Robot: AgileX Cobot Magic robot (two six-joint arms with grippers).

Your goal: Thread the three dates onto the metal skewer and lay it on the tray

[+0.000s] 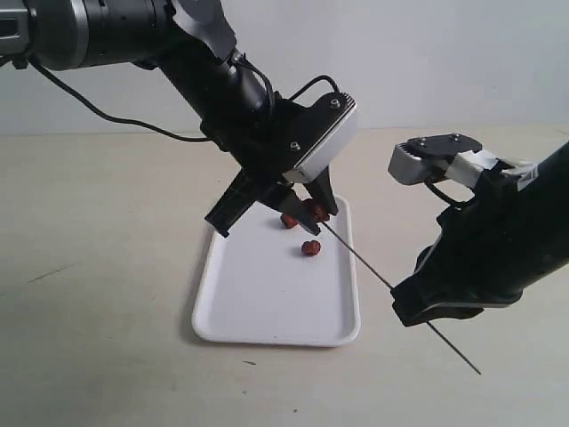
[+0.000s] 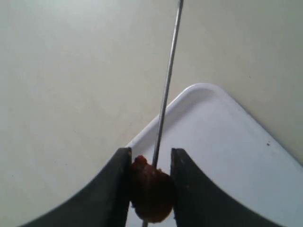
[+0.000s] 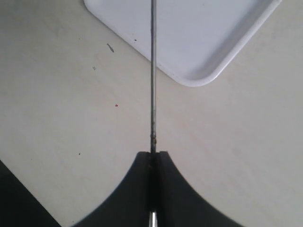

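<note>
Left gripper (image 2: 151, 156) is pinching one date (image 2: 150, 194), jaws narrow around it, above the tray's (image 1: 267, 307) far end. Skewer (image 1: 373, 274) is meeting that date, slanting toward the counter's (image 1: 107, 267) near-right corner. Right gripper (image 3: 153, 155) is clamping the skewer partway along its length. Second date (image 1: 290, 220) and third date (image 1: 310, 248) are lying on the tray, mid-counter.

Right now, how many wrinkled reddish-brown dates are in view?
3. One wrinkled reddish-brown date is clamped in the left pincer at the tip of the thin grey metal skewer; a second date and a third date lie loose on the flat white tray below it. None seems hidden.
</note>
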